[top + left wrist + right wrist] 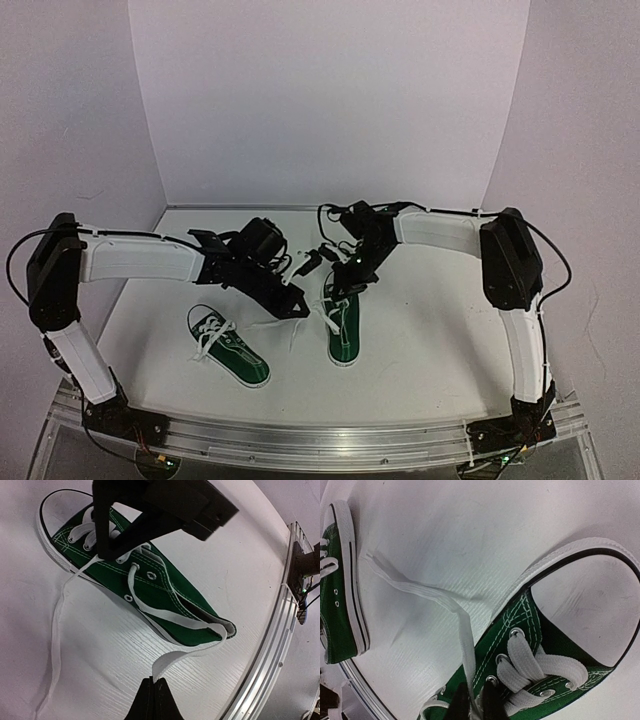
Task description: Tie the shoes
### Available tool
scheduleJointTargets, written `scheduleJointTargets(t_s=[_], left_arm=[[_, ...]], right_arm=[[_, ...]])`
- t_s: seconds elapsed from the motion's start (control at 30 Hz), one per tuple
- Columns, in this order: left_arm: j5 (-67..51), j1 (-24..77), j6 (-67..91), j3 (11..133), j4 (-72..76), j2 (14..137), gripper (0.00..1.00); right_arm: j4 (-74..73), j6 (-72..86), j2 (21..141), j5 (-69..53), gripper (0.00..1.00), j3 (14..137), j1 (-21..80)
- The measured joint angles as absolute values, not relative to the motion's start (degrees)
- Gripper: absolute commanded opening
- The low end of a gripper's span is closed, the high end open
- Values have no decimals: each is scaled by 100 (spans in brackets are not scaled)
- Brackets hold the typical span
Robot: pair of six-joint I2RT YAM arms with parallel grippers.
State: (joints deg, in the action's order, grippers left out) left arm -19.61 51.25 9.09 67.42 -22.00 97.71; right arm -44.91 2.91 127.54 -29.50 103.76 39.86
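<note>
Two dark green shoes lie on the white table: one at front left, the other at centre. My left gripper is shut on a white lace of the centre shoe. In the left wrist view that lace loops from an eyelet past the heel into my fingertips. My right gripper hangs over the same shoe's eyelets and is shut on the other lace, whose free end trails across the table. The right gripper's black fingers show above the lacing.
The second shoe's sole lies at the left edge of the right wrist view. An aluminium rail runs along the table's near edge, close to the centre shoe's heel. White walls enclose the back and sides.
</note>
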Motion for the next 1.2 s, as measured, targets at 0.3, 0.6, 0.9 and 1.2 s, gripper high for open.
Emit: scheduleJointTargets(t_s=[0.3,0.6,0.9,1.2], left_arm=[[-1297,4901,1198,7243,-1947,10194,0],[-679,4757,1769,7319,-908,10321,0],[-938,4757,2430,7070,1079,10693,0],[-1039,4757,3357,7091,1660,11171,0]], right_arm=[[-4521,368,12562,-2997,0,10370,3986],[-4536,454,12090,-3200,0,10157,3990],[-4450,485,11998,-3289,0,9826,3990],[-4303,585,11818,-3288,0,9724,3990]])
